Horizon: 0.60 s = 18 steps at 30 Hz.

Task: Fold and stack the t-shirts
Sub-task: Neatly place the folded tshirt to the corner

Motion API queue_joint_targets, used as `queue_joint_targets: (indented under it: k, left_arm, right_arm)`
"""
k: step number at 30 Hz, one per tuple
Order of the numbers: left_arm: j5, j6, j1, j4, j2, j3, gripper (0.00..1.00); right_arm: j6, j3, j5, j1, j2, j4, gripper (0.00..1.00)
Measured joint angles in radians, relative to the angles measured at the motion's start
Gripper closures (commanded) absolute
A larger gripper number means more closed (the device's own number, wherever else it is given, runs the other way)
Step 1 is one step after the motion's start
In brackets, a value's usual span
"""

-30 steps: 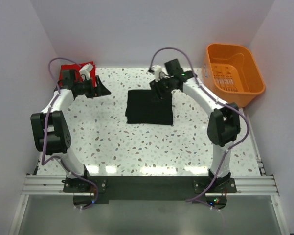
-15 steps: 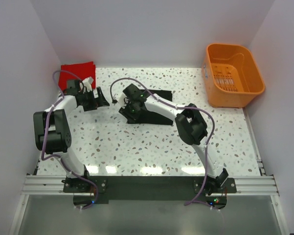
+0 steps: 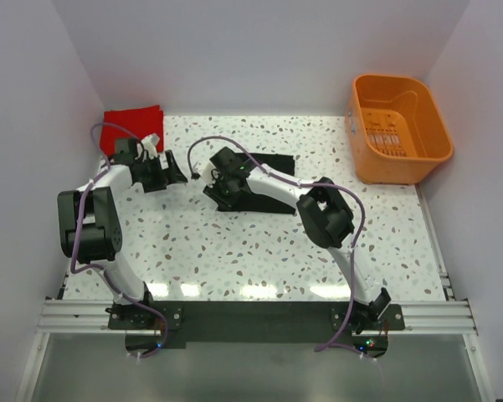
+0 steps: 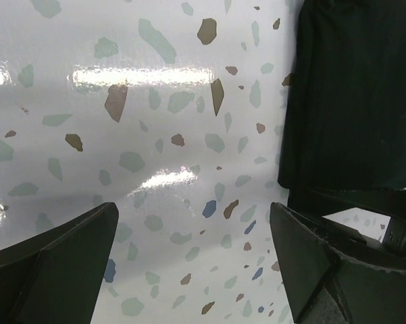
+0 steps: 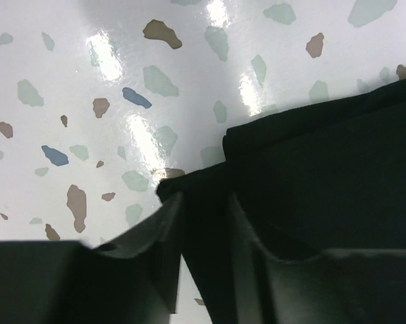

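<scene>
Centre: right arm (image 3: 276, 182) slanted across black shirt (image 3: 278, 161), middle blocked | Upper left: left gripper (image 3: 177, 172) hung wide-jawed just beside the shirt's left edge, only a thin bare strip between; red shirt (image 3: 132, 121) lay flat in the far corner | Upper right: orange basket (image 3: 399, 126) filled the corner | Lower half: table (image 3: 234, 251) lay bare, broad passage

Matt cloth shirt (image 5: 338, 175), glossy table (image 4: 88, 169)

The top view overlooks the whole table (image 3: 234, 243) from above its near edge; both wrist views look closely down, the black shirt (image 3: 264, 205) at each frame's right.
</scene>
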Motion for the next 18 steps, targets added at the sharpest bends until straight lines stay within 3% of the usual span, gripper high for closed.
queue_joint_targets:
  k: [1, 2, 3, 10, 18]
  left_arm:
    - [0.0, 0.0, 0.0, 0.003, 0.0, 0.0, 0.02]
    - [0.0, -0.001, 0.0, 0.004, 0.0, 0.0, 0.02]
    - [0.001, -0.001, -0.001, 0.005, 0.0, 0.0, 0.04]
    - [0.043, -0.029, -0.027, 0.051, 0.001, -0.027, 0.0]
    - [0.159, -0.261, -0.095, 0.275, 0.115, -0.058, 0.0]
  right_arm:
    - [-0.004, -0.002, 0.0, 0.0, 0.0, 0.006, 0.78]
    - [-0.006, -0.004, -0.001, 0.0, 0.0, 0.014, 0.93]
    - [-0.014, -0.005, -0.004, -0.001, 0.0, 0.02, 1.0]
    - [-0.008, -0.006, -0.095, -0.037, -0.002, 0.029, 1.0]
    - [0.01, -0.034, -0.212, -0.081, -0.027, 0.032, 1.0]
